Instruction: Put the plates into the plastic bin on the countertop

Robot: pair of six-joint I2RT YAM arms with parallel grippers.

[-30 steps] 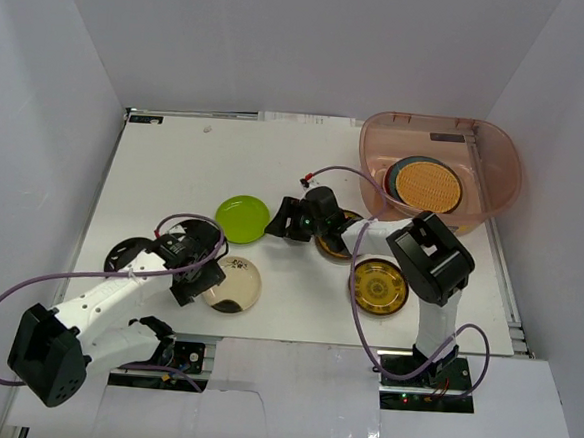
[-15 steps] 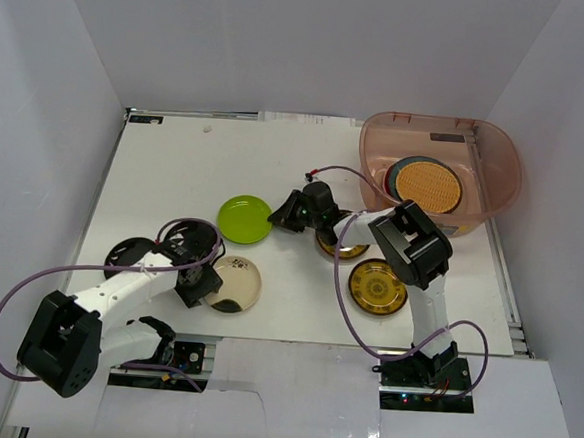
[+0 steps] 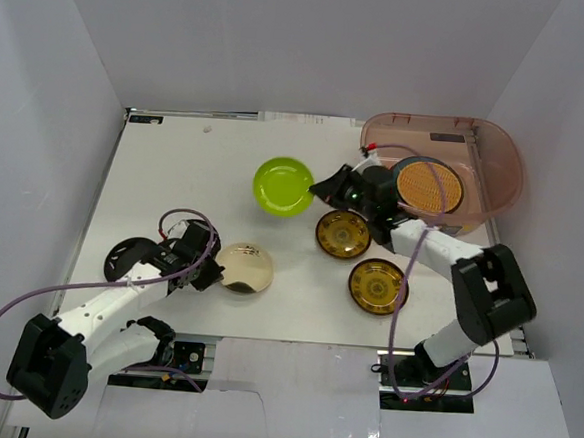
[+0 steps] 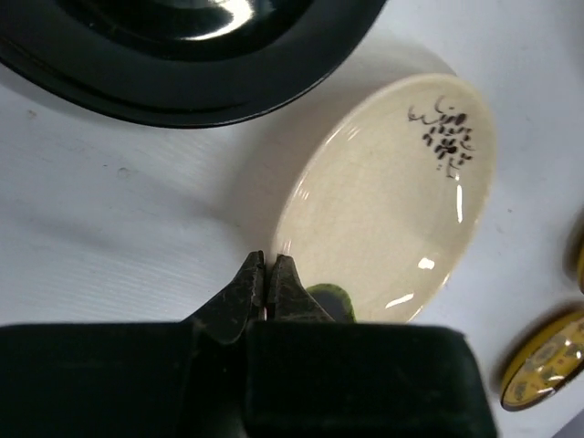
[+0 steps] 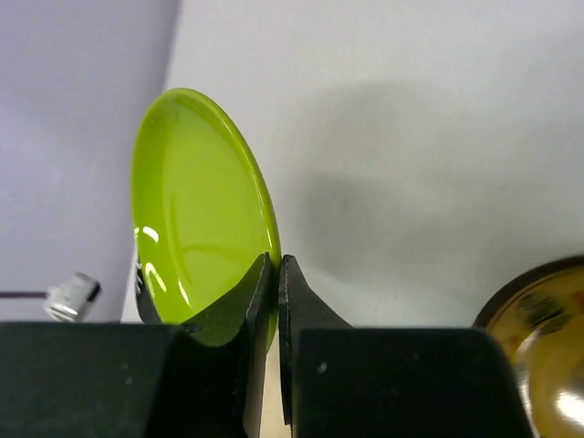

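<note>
The right gripper [image 5: 276,274] has its two fingers pressed almost together on the rim of the lime green plate [image 5: 196,219], with only the thin edge of the plate between them. The plate is held nearly level in this grip, its glossy hollow facing up. From above, the lime green plate [image 3: 283,185] sits over the far half of the countertop [image 3: 195,172], near its middle. The right gripper [image 3: 319,189] is at the plate's right edge, between the plate and the plastic bin [image 3: 507,154]. The bin stands in the far right corner, and a woven tan plate [image 3: 428,186] lies on top of other plates inside it.

The left gripper [image 4: 267,283] is likewise nearly closed, pinching the near rim of the cream plate [image 4: 392,192], which bears a small dark sprig mark. Seen from above, the cream plate [image 3: 245,268] lies close to the near edge, left of centre. It looks tipped, with a shadow beneath, and the left gripper [image 3: 216,270] is at its left side. The black plate [image 3: 129,258] rests farther left, near the left edge. Two gold-brown patterned plates [image 3: 343,234] [image 3: 377,286] lie flat toward the near right.
</note>
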